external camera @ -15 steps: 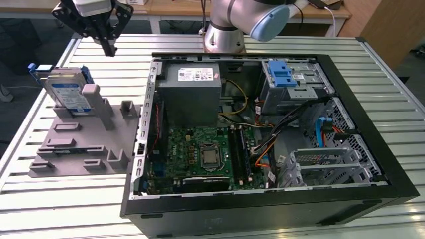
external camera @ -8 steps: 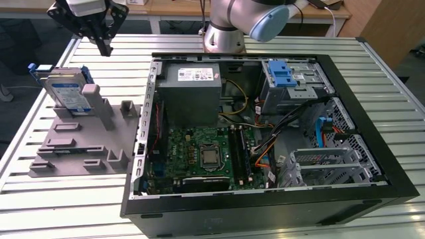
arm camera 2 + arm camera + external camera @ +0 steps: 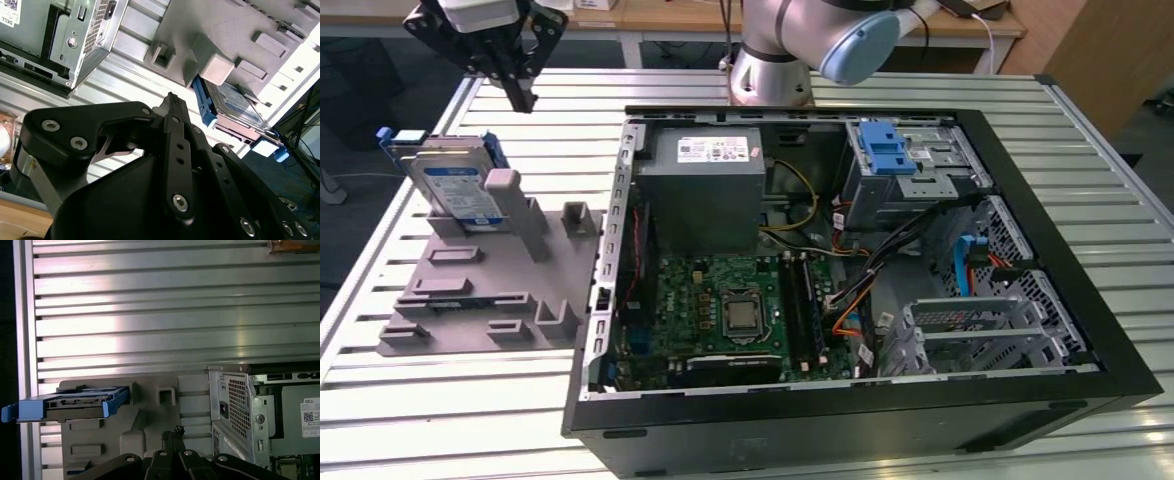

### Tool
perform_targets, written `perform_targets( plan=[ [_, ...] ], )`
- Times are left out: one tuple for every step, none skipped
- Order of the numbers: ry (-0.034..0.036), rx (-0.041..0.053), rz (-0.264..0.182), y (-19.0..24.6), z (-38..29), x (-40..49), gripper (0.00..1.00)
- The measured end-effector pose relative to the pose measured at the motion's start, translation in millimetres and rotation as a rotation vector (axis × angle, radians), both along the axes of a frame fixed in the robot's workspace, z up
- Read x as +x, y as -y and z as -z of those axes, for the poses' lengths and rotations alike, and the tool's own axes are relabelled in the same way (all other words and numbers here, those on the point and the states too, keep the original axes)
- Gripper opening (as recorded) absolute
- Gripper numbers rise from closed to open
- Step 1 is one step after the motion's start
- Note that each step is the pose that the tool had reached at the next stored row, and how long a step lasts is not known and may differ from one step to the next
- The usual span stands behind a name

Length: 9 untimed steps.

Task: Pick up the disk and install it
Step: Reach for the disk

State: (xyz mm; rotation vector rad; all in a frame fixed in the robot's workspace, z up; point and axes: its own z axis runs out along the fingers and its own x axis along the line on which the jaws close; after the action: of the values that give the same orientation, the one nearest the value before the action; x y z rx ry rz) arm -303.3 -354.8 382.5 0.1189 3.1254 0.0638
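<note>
While the disk (image 3: 454, 185) stands in its grey holder (image 3: 480, 290) at the frame's left, the gripper (image 3: 520, 98) hangs nearby, upper left, pinched together and empty. This is the pick-up step, and grabbing likely needs it spread apart.

Black computer case (image 3: 854, 425) is lying open on the slatted metal table (image 3: 467, 420). Grey power-supply box (image 3: 707, 190) is sitting inside it, near a metal cage with blue latch (image 3: 905, 160). Green motherboard (image 3: 720, 310) is lying below the box, with coloured cables (image 3: 847, 300) trailing beside it. Grey moulded fixture (image 3: 480, 290) is sitting on the table, at the exterior view's left of the case.
</note>
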Motion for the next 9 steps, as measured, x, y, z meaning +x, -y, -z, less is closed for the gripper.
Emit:
perform_targets(
  plan=[
    [-0.0004,0.0,0.0,-0.3,0.1,-1.2,0.11],
    [-0.0007,0.0,0.0,-0.5,0.3,-2.2,0.11],
    [-0.0011,0.0,0.0,-0.8,0.4,-3.2,0.11],
    [-0.0015,0.0,0.0,-1.0,0.5,-4.1,0.11],
    [-0.002,0.0,0.0,-1.2,0.6,-4.9,0.11],
    [-0.0023,0.0,0.0,-1.3,0.7,-5.6,0.11],
    [-0.0026,0.0,0.0,-1.4,0.7,-6.2,0.11],
    [-0.0027,-0.0001,0.0,-1.4,0.7,-6.4,0.11],
    [-0.0028,-0.0001,0.0,-1.4,0.7,-6.5,0.11]
  ],
)
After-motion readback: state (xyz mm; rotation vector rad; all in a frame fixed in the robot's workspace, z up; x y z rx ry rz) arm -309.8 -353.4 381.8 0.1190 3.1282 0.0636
